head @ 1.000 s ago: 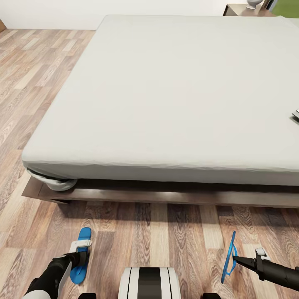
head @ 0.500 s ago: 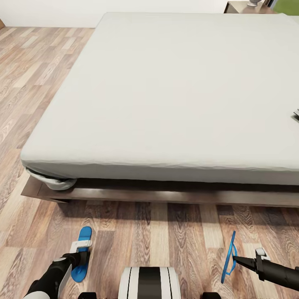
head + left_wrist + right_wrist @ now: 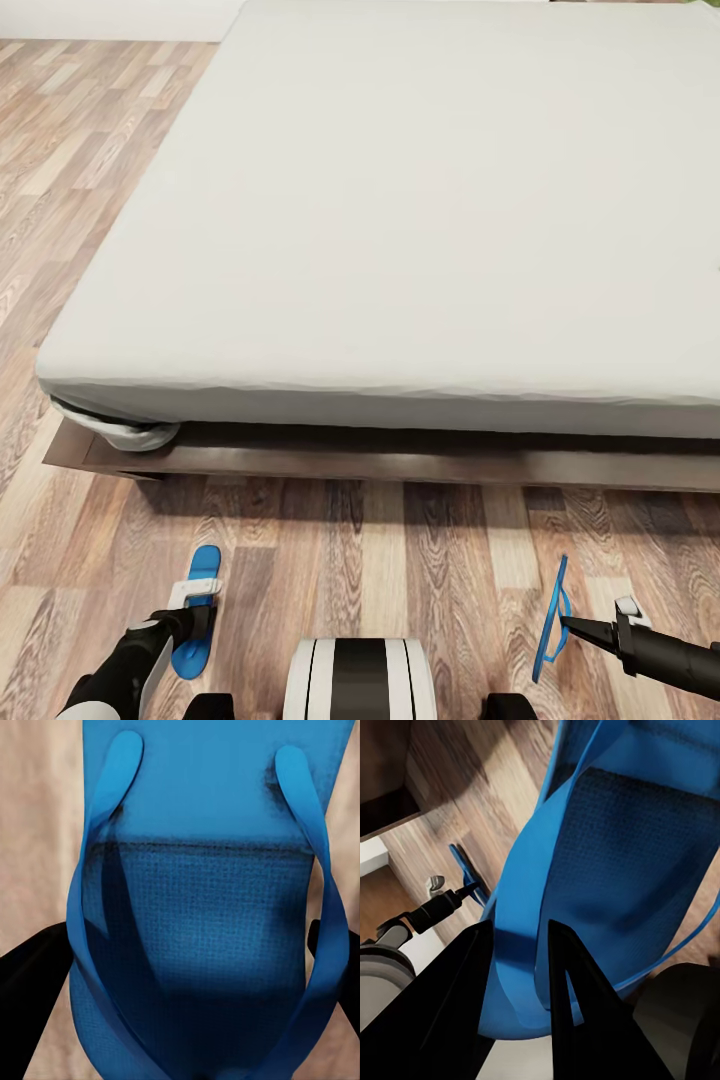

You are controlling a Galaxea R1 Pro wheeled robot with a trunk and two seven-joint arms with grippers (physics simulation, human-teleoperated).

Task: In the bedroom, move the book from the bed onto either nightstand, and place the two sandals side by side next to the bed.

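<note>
1. Left of the bed's foot, one blue sandal [image 3: 196, 612] is held up off the wood floor [image 3: 400, 560], just off the bed [image 3: 420, 230] frame's corner. The left claw [image 3: 188, 622] sits over its strap end. The left wrist camera shows dark fingers [image 3: 30, 982] either side of the sole, close to its edges, holding it.

2. Right of that, well apart along the foot of the bed, the second sandal [image 3: 550, 620] stands up on edge off the floor. The right claw [image 3: 566, 625] has it nipped by the strap; the fingers [image 3: 562, 975] are closed narrow around a thin blue band.

3. Handling, as I judge it: these look light, thin and bendy. The sole should flop if taken by a tip. The strap is the easy hold, though the sandal will dangle and swing from it.

4. The head camera gives the spacing: the pair is far from side by side. The wrist cameras give what it cannot: the weave of the footbed [image 3: 202, 930] and how each strap sits against the fingers.
</note>
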